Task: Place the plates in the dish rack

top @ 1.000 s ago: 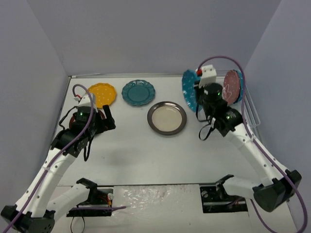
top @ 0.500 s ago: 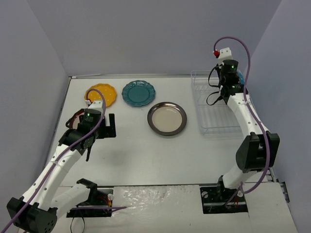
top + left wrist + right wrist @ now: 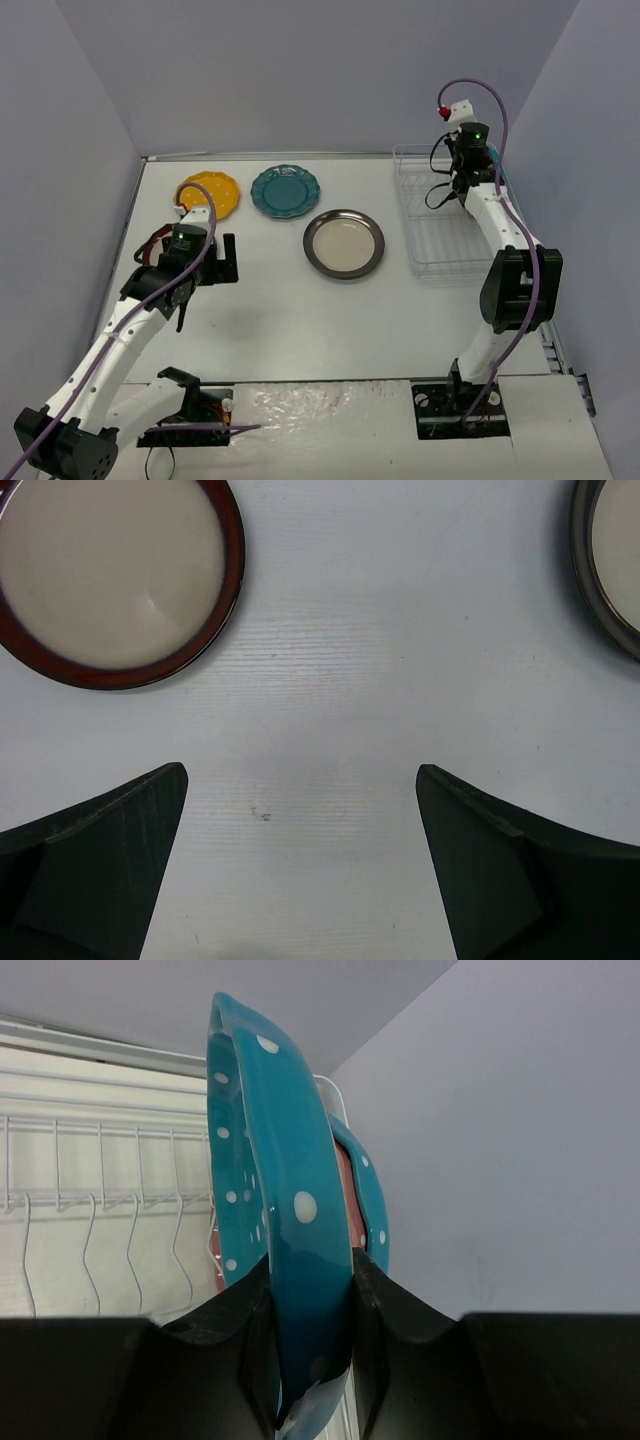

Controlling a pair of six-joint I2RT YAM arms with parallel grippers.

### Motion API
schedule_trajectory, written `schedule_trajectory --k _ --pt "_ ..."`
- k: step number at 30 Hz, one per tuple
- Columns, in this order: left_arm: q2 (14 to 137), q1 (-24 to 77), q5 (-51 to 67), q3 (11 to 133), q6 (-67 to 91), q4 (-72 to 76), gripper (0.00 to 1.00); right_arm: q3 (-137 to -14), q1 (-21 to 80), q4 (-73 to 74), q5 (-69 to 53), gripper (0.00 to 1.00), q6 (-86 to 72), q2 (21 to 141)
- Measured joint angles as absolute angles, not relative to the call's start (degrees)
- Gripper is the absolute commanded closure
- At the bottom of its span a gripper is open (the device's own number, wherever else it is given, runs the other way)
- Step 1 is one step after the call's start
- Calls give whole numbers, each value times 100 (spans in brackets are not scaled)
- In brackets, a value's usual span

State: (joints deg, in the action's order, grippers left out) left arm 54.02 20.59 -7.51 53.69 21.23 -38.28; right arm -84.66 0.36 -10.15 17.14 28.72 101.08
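Inside the right gripper (image 3: 310, 1295), clamped tight: blue dotted plate (image 3: 285, 1190), upright. The dish rack (image 3: 100, 1123) now sits just below; slotting next.

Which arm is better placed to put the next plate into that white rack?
The right: the right hand is shut on a blue dotted plate, held on edge at the dish rack, next to a reddish plate. The left hand hangs open and empty over the table, away from the rack.
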Motion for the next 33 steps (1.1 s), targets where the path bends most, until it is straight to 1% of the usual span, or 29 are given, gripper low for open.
schedule_trajectory --k 6,12,23,28,31,32,33 --pt "5452 2013 -743 5369 2123 -3827 3 -8411 -6 -1385 1723 100 2944 10103" --pt "5531 1962 -681 5369 2123 -3828 3 -8375 -211 -1450 1691 100 2981 10106" --pt "5522 1939 -661 5369 2123 -3828 3 -7965 -371 -1642 1109 100 2712 10205" --pt "5522 1938 -630 5369 2123 -3828 3 -7856 -502 -1506 828 100 2535 10278" --pt "5522 1938 -626 5369 2123 -3828 3 -7855 -622 -1498 593 96 2277 10424" --pt "5522 1938 -626 5369 2123 -3829 3 -7850 -646 -1502 555 93 2190 10471" --pt "5522 1938 -626 5369 2123 -3830 3 -7839 -660 -1508 542 87 2118 10511"
